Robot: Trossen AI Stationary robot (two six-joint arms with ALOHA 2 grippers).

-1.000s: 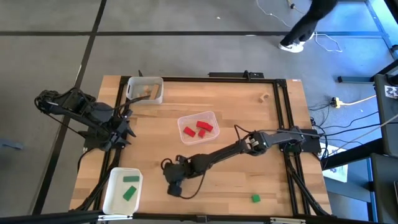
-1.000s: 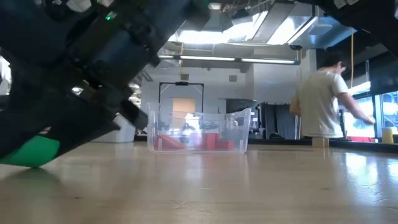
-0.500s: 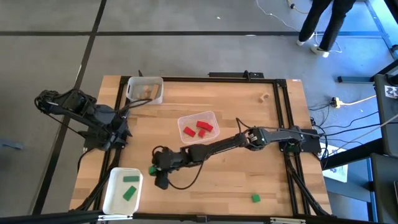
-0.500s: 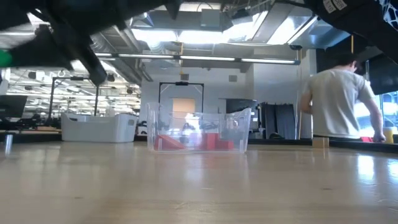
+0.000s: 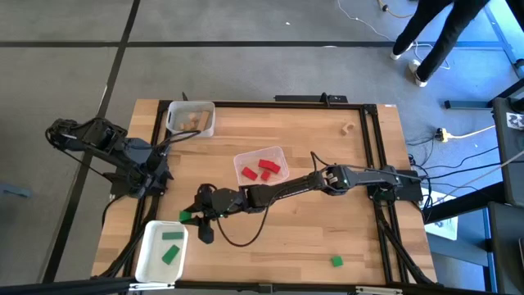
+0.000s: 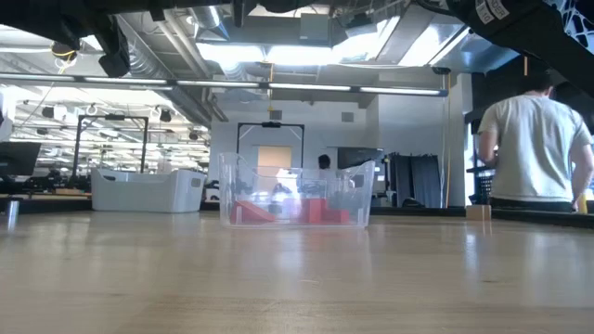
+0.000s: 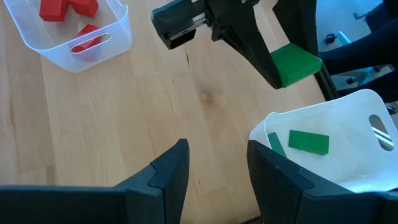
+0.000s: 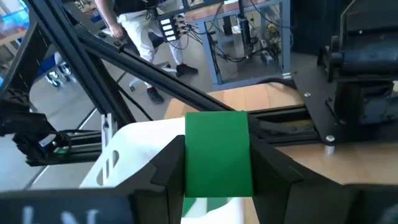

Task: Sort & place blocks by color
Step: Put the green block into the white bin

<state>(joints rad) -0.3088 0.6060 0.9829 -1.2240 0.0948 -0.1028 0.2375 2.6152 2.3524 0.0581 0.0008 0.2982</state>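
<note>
Blocks of small painted and plain wood are being sorted by colour, and the step in hand is the delivery of one green wooden block [image 8: 217, 152]: the right hand [image 5: 192, 218] pinches it between its two dark fingers, just beside the white plastic tray [image 5: 147, 256] at the worktop's [image 5: 311, 238] near-left corner. By my reading, the next move calls for carrying the block the short way over the tray's rim, then spreading the fingers so it drops beside the others. The left hand [image 7: 214, 165] waits at the left edge, its fingers spread and holding nothing.

Counted: two green blocks [image 5: 170, 246] lie in the white tray, one is held, and one more green block [image 5: 336, 261] sits loose near the worktop's near edge. Three red blocks [image 5: 261, 169] lie in the clear plastic tray [image 5: 280, 152] at the middle. Tan blocks [image 5: 190, 122] rest in a second white tray [image 5: 209, 109] at the far-left corner; their number cannot be told.
</note>
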